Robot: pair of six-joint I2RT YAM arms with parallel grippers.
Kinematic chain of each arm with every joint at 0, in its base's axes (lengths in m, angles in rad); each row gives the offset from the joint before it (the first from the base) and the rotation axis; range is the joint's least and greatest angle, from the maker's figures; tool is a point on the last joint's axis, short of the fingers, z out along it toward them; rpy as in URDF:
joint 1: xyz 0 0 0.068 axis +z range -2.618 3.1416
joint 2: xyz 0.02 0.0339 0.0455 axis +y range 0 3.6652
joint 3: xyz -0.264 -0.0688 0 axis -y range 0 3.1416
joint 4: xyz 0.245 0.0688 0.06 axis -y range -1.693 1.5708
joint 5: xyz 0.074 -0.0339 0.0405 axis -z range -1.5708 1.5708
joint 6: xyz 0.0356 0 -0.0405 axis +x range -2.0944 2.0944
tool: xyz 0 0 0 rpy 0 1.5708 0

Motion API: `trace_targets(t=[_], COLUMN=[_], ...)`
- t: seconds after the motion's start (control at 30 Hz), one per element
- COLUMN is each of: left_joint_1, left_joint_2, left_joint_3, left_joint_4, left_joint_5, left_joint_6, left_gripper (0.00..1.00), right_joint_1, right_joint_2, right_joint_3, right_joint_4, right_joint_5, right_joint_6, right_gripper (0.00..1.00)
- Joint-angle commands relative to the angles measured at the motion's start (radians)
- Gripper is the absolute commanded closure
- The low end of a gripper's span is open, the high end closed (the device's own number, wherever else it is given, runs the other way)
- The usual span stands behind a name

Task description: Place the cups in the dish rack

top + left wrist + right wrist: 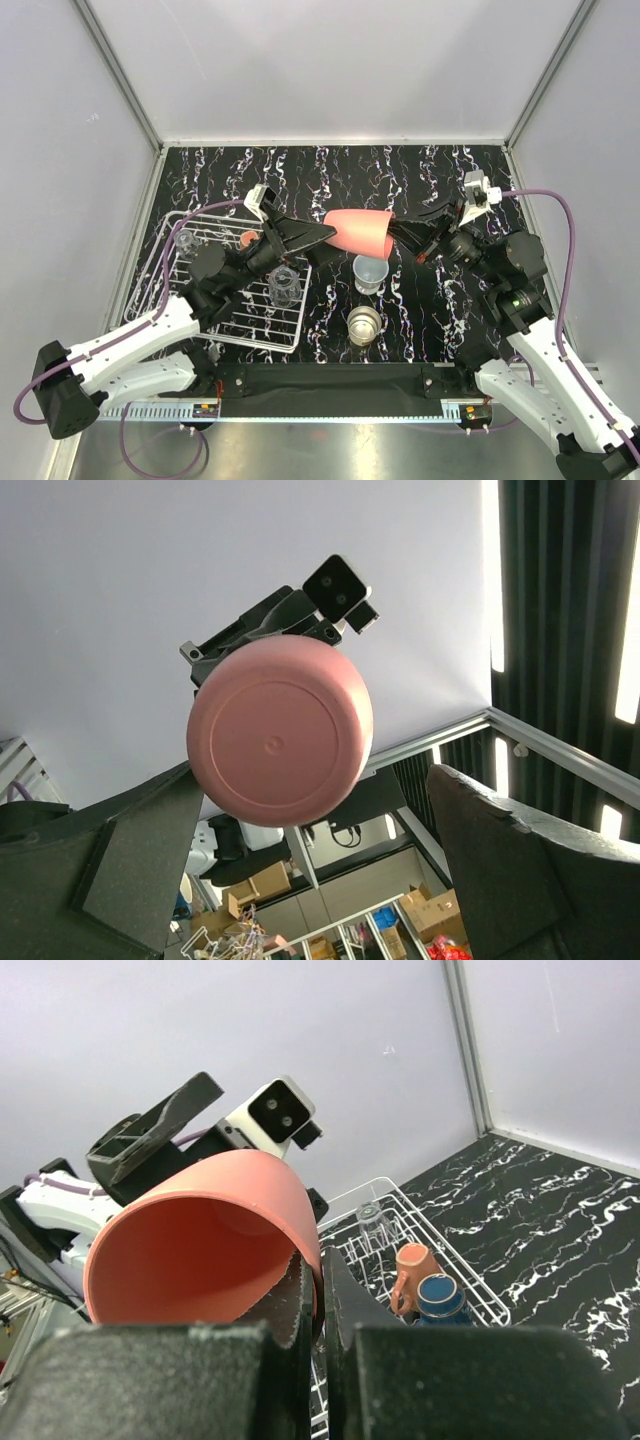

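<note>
A coral-red tumbler (362, 232) hangs on its side above the table between both arms. My right gripper (408, 238) is shut on its rim, one finger inside the mouth (322, 1272). My left gripper (318, 238) is open, with its fingers either side of the tumbler's base (280, 742) and not closed on it. The white dish rack (160, 272) at the left holds two clear glasses (284, 287) (186, 240) and a salmon mug (246, 239). The right wrist view also shows a dark blue cup (440, 1297) in the rack (455, 1250).
A pale blue-white mug (369, 273) and a beige cup (364, 324) stand on the black marbled table just right of the rack, under the held tumbler. White walls close in the table at the back and on both sides.
</note>
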Motion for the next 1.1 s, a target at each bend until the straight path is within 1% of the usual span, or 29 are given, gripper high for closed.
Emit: trace_targets(t=[0.0, 0.1, 0.17, 0.27, 0.47, 0.5, 0.7, 0.73, 0.87, 0.93, 0.97, 1.07], left_joint_1=[0.002, 0.002, 0.002, 0.002, 0.002, 0.002, 0.002, 0.002, 0.002, 0.002, 0.002, 0.002], left_joint_2=[0.012, 0.041, 0.054, 0.06, 0.049, 0.046, 0.043, 0.042, 0.043, 0.048, 0.052, 0.065], left_joint_3=[0.033, 0.03, 0.014, 0.013, 0.023, 0.021, 0.003, 0.0, -0.008, -0.006, -0.005, -0.002], left_joint_4=[0.116, 0.128, 0.167, 0.165, 0.145, 0.145, 0.19, 0.21, 0.233, 0.248, 0.253, 0.274], left_joint_5=[-0.012, 0.017, 0.02, 0.022, 0.031, 0.031, 0.049, 0.048, 0.056, 0.06, 0.065, 0.076], left_joint_6=[-0.005, -0.012, -0.033, -0.038, -0.016, -0.012, -0.004, -0.004, 0.002, 0.004, 0.005, 0.001], left_gripper=[0.01, 0.01, 0.01, 0.02, 0.08, 0.11, 0.2, 0.23, 0.31, 0.4, 0.51, 0.61], right_joint_1=[-0.001, -0.001, -0.001, -0.001, -0.001, -0.001, -0.001, -0.001, -0.001, -0.001, -0.001, -0.001], right_joint_2=[0.002, 0.008, 0.011, 0.014, 0.002, 0.002, -0.003, -0.001, -0.005, -0.008, -0.006, -0.001], right_joint_3=[-0.007, -0.004, -0.001, 0.004, 0.004, 0.013, 0.014, 0.014, 0.013, 0.011, 0.014, 0.019], right_joint_4=[0.065, 0.085, 0.081, 0.058, 0.023, 0.013, -0.017, -0.023, -0.031, -0.037, -0.039, -0.056], right_joint_5=[-0.072, -0.094, -0.109, -0.119, -0.096, -0.094, -0.066, -0.065, -0.048, -0.045, -0.043, -0.03], right_joint_6=[0.016, 0.035, 0.035, 0.019, -0.007, -0.011, -0.028, -0.028, -0.028, -0.031, -0.031, -0.033], right_gripper=[1.0, 1.0, 1.0, 1.0, 1.0, 1.0, 1.0, 1.0, 1.0, 1.0, 1.0, 1.0])
